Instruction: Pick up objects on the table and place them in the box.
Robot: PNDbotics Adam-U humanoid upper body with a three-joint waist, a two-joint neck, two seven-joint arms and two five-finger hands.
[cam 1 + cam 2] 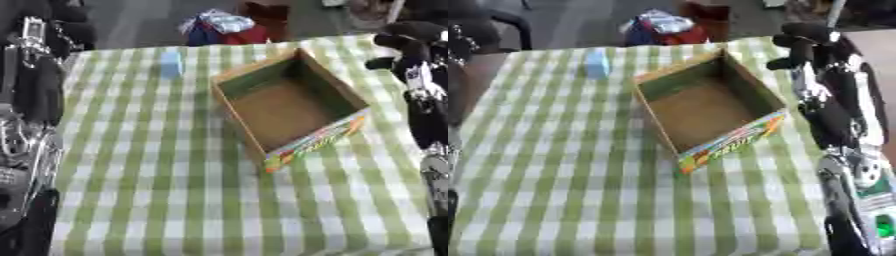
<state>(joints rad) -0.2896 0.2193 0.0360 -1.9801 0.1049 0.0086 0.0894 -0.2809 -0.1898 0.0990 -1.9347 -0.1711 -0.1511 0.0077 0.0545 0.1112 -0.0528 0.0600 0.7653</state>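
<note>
An open cardboard box [319, 141] with a colourful printed front wall stands right of the table's middle, and its inside looks bare. A small light blue object [171, 64] stands upright near the far edge, left of the box. My right hand [805, 39] is black and is raised beside the box's far right corner, with nothing visibly in it. My left hand [31, 31] shows at the upper left, off the table's left edge and well apart from the blue object.
A green and white checked cloth [157, 165] covers the table. Beyond the far edge lie a heap of red, blue and white things [223, 26] and a brown object [267, 14]. My arms flank both sides of the table.
</note>
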